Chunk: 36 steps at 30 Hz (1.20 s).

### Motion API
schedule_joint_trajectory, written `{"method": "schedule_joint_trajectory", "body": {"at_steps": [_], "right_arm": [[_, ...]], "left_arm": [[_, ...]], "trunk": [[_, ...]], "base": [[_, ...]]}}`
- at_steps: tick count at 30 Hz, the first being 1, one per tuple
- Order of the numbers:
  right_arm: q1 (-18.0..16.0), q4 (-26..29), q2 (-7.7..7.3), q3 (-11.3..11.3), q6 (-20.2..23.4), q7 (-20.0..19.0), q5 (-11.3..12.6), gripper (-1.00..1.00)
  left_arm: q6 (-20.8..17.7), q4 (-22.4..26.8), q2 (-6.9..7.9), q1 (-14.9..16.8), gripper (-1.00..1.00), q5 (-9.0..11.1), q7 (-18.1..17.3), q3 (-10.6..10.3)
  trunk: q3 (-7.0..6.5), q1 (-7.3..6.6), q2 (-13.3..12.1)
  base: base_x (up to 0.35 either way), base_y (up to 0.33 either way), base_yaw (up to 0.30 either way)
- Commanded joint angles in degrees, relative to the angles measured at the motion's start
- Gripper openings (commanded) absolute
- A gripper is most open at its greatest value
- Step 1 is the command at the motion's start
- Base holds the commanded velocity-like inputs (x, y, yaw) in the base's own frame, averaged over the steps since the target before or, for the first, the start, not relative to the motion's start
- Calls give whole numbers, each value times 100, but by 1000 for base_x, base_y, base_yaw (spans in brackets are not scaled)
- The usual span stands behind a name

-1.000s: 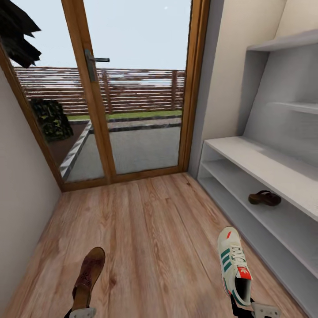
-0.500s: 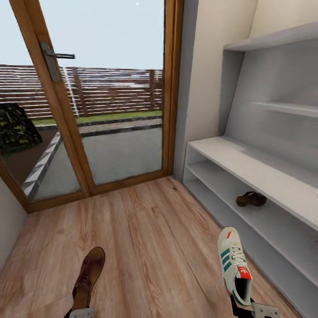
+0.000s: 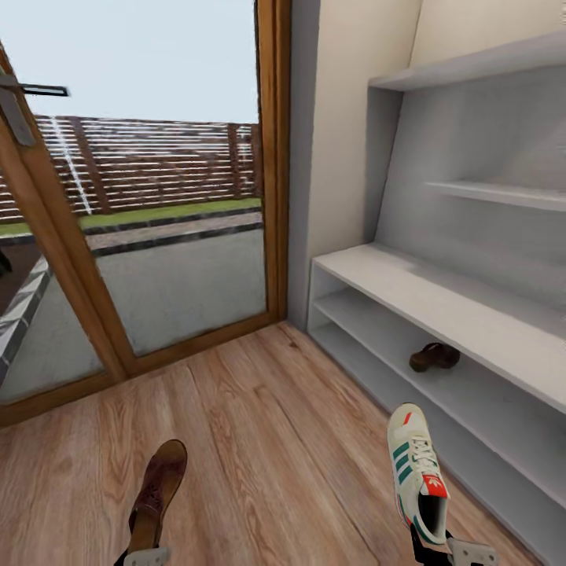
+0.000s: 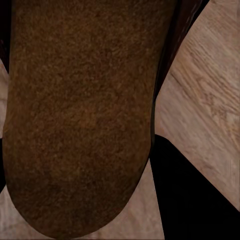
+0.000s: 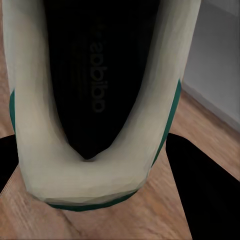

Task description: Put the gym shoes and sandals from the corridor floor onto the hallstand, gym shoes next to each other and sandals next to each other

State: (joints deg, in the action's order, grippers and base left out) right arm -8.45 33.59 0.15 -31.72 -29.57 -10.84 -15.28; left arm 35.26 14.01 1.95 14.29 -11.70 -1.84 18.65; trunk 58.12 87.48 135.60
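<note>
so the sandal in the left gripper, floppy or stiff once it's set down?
Probably fairly stiff: the held sandal juts forward from the left gripper without visible droop. Its sole looks flat and rough-textured, so it should sit stable and likely won't slide much. Looks slim, so likely light.

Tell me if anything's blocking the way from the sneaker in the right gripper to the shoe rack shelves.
Nothing visible blocks it. The sneaker sits in the right gripper, with only bare wood floor between it and the shoe rack. One sandal already lies on a lower shelf, leaving room beside it.
</note>
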Motion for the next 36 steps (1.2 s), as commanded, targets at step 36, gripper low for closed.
{"method": "schedule_joint_trajectory", "body": {"at_steps": [36], "right_arm": [[-7, -1, 6, -46, -22, -50, -28, -100]], "left_arm": [[16, -11, -2, 4, -100, -60, -19, 51]], "trunk": [[5, 2, 2]], "base": [[278, 240, -61]]}}
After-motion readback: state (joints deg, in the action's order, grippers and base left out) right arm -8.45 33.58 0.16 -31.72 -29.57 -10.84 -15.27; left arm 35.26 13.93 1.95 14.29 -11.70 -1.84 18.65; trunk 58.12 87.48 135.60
